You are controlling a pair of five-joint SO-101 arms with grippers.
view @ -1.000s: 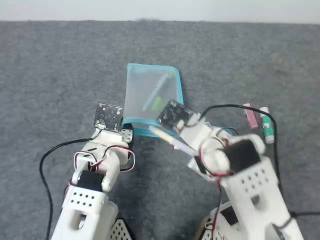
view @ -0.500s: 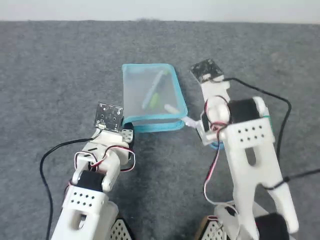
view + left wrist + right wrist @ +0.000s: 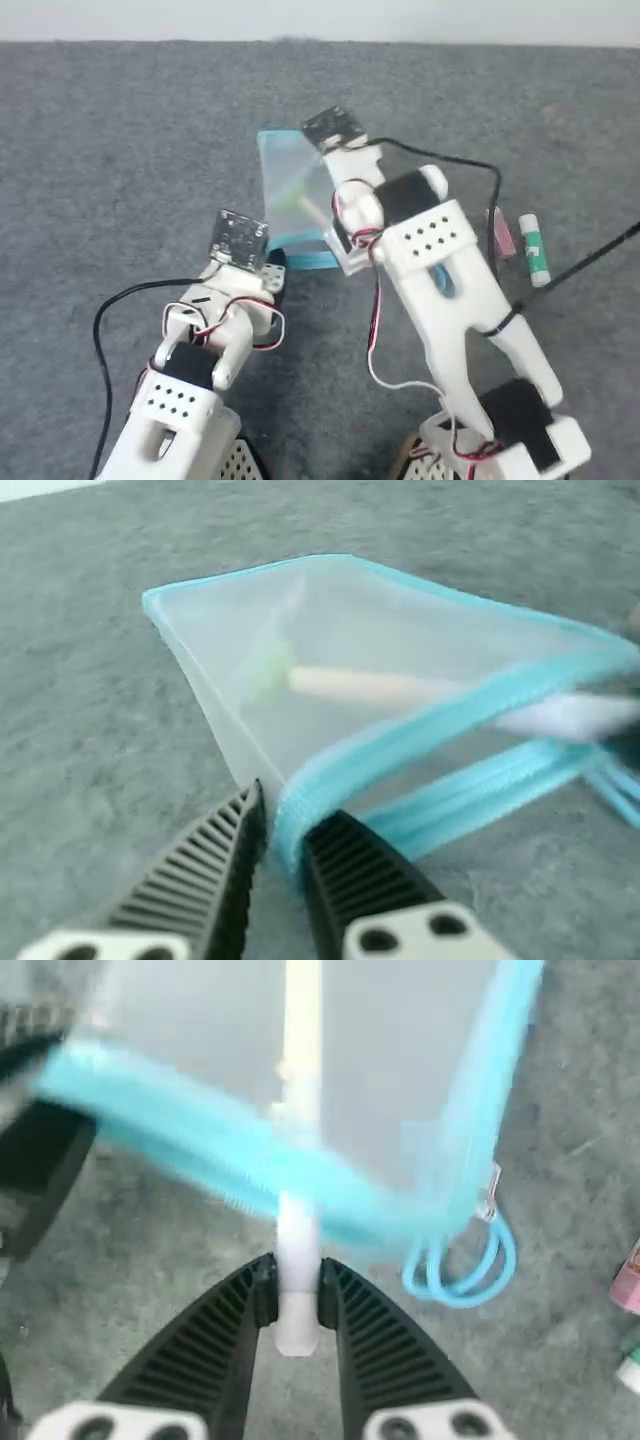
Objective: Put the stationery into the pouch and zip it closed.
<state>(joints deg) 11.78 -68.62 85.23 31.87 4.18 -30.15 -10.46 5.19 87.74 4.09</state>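
Status: pouch [image 3: 330, 630] lies on the table [image 3: 120, 130] toward its far edge, my left gripper [image 3: 285, 818] pinching its zip-edge corner to prop the mouth open while my right gripper [image 3: 297, 1275] clamps the white pen [image 3: 297, 1230], feeding it in.

1. In the high view the right arm [image 3: 440, 270] hides the right end of the mouth and one side of the pouch [image 3: 285, 185]; only a short stub of the pen [image 3: 308, 208] shows.
2. The left gripper [image 3: 272, 268] lies largely under its wrist board [image 3: 240, 238] there.
3. The pink stick [image 3: 500, 232] is partly behind that arm; the right wrist view's edge cuts it off.
4. A green thing [image 3: 265, 675] inside the pouch is a blur through the wall; its kind cannot be told.
5. A white shape [image 3: 570, 717] by the pouch's mouth is smeared and cut off.
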